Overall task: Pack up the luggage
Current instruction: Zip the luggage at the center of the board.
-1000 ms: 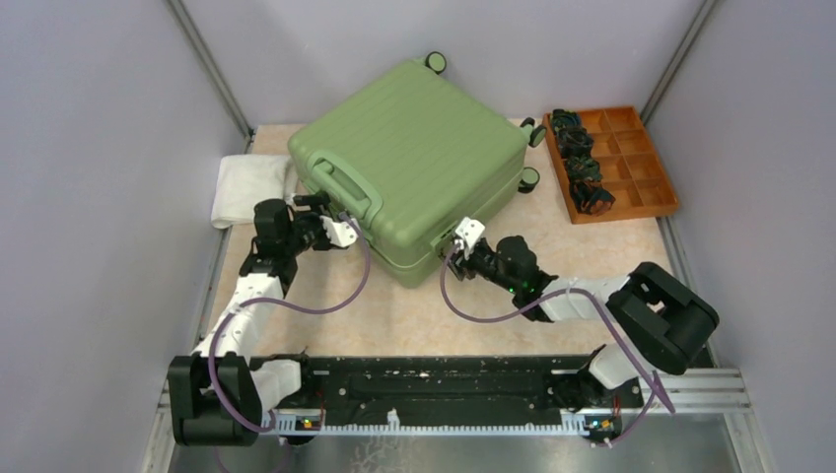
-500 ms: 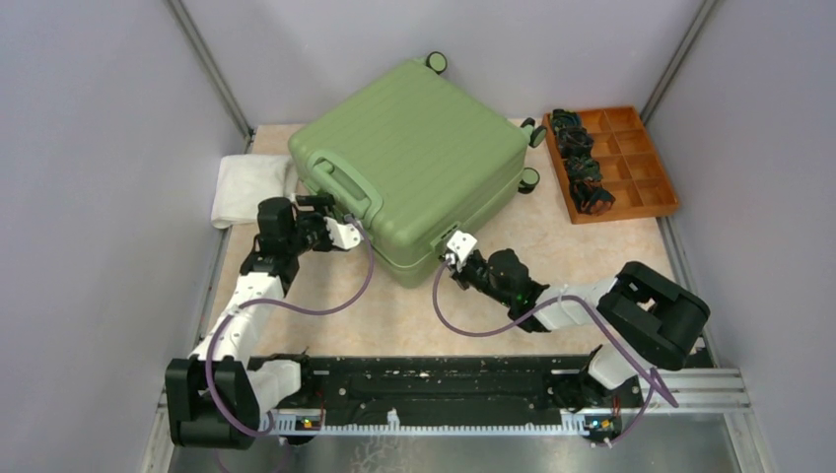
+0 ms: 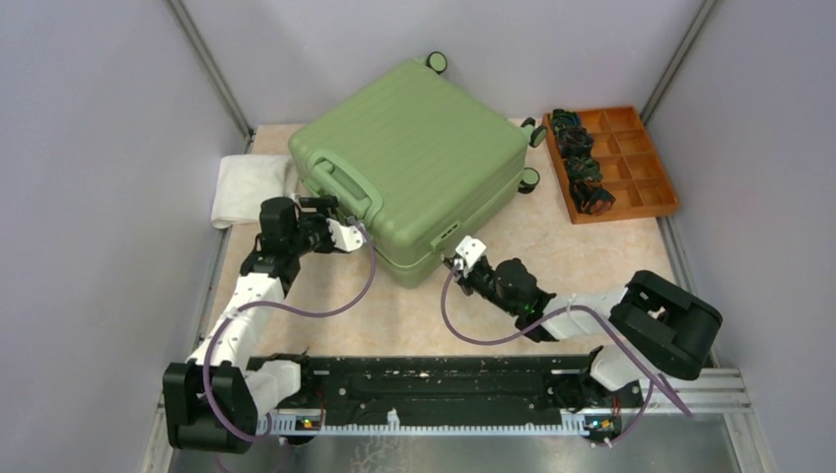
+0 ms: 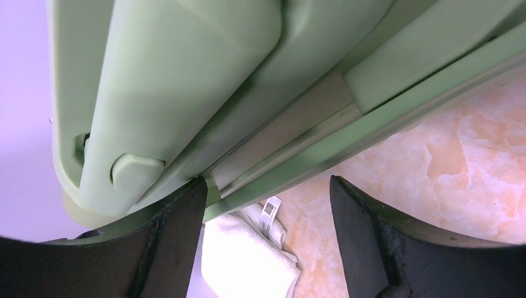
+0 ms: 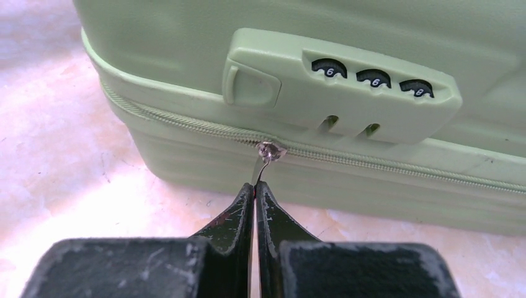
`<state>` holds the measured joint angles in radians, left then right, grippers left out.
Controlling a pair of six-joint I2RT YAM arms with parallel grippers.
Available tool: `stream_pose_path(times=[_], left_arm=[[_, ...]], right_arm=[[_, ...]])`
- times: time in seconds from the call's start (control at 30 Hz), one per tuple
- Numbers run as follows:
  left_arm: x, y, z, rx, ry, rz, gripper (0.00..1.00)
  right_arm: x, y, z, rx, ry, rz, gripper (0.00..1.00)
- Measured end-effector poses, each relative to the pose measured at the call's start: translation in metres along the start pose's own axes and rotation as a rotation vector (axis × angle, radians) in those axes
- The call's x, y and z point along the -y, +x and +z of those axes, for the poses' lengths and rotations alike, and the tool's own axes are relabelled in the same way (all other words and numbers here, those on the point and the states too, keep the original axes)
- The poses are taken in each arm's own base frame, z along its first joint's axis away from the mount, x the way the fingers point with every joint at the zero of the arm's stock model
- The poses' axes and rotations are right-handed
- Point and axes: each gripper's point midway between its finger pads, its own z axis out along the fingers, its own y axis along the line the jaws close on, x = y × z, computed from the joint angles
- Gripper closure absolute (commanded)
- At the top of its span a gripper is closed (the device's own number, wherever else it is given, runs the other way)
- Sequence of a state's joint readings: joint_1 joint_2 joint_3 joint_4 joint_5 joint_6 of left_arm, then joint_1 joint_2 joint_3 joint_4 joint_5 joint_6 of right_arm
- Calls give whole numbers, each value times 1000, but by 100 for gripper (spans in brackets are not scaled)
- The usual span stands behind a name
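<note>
One closed green luggage (image 3: 409,163) lies flat on a beige, marble-patterned counter (image 3: 582,251), hemmed in by pale lilac walls (image 3: 89,148). The right hand (image 5: 255,191) is pinched together on the zipper pull (image 5: 268,153) below the combination lock (image 5: 347,81). The left hand (image 3: 343,233) stands apart at the handle side. A white towel (image 3: 242,187) lies to its left and an orange tray (image 3: 646,172) to its right.
</note>
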<state>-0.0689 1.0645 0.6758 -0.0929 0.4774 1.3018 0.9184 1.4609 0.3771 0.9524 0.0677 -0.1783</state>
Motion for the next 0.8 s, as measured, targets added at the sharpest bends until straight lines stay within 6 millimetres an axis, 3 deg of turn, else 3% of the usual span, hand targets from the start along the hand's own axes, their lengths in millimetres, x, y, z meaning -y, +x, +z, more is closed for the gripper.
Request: stream_pose_path(times=[0.23,0.33,0.43,0.53,0.57,0.63,0.67,0.8], left_arm=[[3,-8,-1,-2,31,10,26],[5,-11,-1,2,45,11,27],[6,-16,0,11,59,13,27],[8,-22,1,25,71,23,27],[9,-24,1,31,74,26,28],[10,-27,2,41,82,33,29],[10,-28,2,44,85,34,29],[11,-32,2,49,93,22,30]], right_arm=[[-17,-9,-8,4,1,-3,100],[-41,-15,-11,21,-49,-6,100],[-78,-28,-15,63,-140,-9,100],[-96,-34,-18,81,-178,-11,100],[-98,-34,-18,82,-180,-9,97],[-97,-33,-17,73,-160,-2,60],[-93,-33,-17,66,-129,8,47],[-54,-20,-21,-15,21,58,35]])
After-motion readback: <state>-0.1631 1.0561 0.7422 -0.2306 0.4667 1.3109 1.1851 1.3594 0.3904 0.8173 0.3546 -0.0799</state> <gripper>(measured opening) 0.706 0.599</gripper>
